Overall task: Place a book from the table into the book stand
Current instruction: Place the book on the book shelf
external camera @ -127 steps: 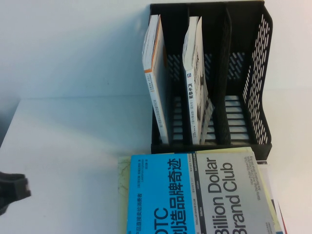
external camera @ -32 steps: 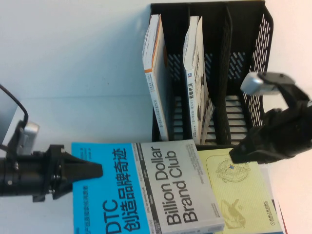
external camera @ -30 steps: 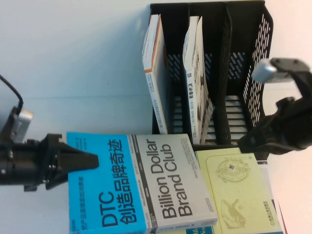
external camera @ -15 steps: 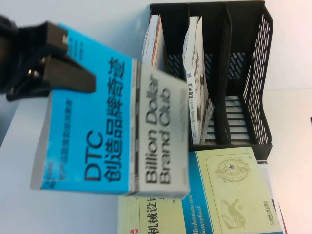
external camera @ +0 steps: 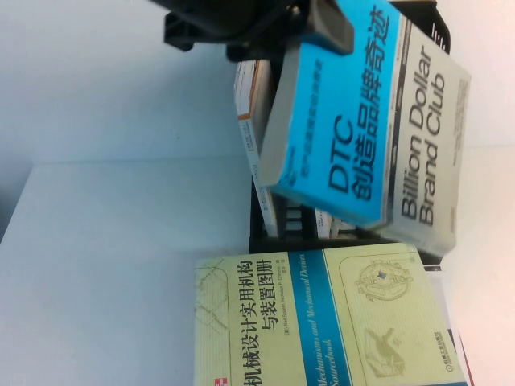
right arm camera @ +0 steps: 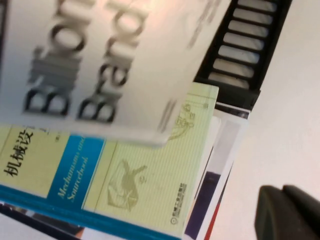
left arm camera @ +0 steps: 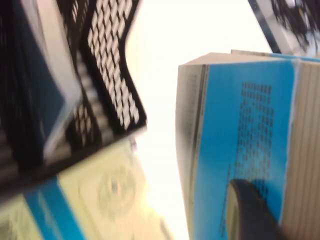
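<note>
Step in hand: the book [external camera: 378,121] is off the table [external camera: 121,265] and carried in the air in front of the book stand [external camera: 261,241]; by my judgement the lift is done and the insertion is not yet begun.

Doing it well: the book hangs tilted, cover facing the high camera. It should be turned until its spine runs parallel to the stand's dividers, then lowered edge-first into a compartment, and let go only once its lower edge rests on the slotted base.

Which compartment: the book hides most of the stand, so a free slot cannot be confirmed here. A white book with a thin orange band [external camera: 251,112] shows at the stand's left end.

Risk: a corner catching a divider top or striking a standing book.

Left gripper [external camera: 318,28]: above the stand's top edge, clamped on the book's upper blue corner; in the left wrist view 1 dark finger [left arm camera: 250,212] presses the blue cover.

Book relative to the left gripper: it hangs below and to the right of the grip.

Right gripper [right arm camera: 287,212]: right of the stand, over white table, touching nothing; only a dark tip shows, but it is fully shut.

Yellow-green book [external camera: 322,322]: flat on other books just in front of the stand.
</note>
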Robot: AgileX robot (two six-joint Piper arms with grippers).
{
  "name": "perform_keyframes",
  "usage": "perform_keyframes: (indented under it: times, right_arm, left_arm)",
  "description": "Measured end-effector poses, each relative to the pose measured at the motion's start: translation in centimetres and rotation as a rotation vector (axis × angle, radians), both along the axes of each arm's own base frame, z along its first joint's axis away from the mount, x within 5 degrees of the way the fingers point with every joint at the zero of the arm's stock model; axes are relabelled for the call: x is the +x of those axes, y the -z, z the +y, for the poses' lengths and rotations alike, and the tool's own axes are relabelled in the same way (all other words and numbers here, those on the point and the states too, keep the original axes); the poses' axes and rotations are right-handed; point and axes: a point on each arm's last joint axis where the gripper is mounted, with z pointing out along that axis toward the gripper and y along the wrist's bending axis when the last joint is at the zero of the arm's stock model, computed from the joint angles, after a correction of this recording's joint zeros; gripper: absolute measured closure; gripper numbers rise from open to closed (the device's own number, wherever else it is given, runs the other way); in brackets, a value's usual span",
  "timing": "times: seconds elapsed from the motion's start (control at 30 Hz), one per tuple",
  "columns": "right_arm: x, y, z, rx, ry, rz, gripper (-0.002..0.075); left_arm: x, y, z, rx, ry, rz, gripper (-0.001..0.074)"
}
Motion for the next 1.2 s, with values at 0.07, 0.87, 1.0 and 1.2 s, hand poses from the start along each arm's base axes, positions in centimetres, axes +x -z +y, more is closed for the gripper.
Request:
perform_keyframes:
  times: [0.07,0.87,1.0,1.2]
  right_arm:
    - [-0.4,0.0,-0.2,-0.008,0.003,0.020,0.0729]
    - [-2.9,-0.1,-1.6,-0.084,0.036,0.097,0.0729]
    - [-2.9,-0.1,-1.6,-0.084,0.040,0.098,0.0729]
    - [-2.9,-0.1,-1.6,-0.084,0.042,0.098,0.0729]
  left_arm:
    - [2.2,0.2,-1.2,-0.015,-0.027,-0.026,0.0549]
    - [15.3,10.1,-8.1,0.084,-0.207,-0.005,0.0549]
    - [15.3,10.1,-8.1,0.098,-0.186,-0.029,0.0547]
    - [15.3,9.0,-8.4,0.020,-0.178,-0.080,0.0194]
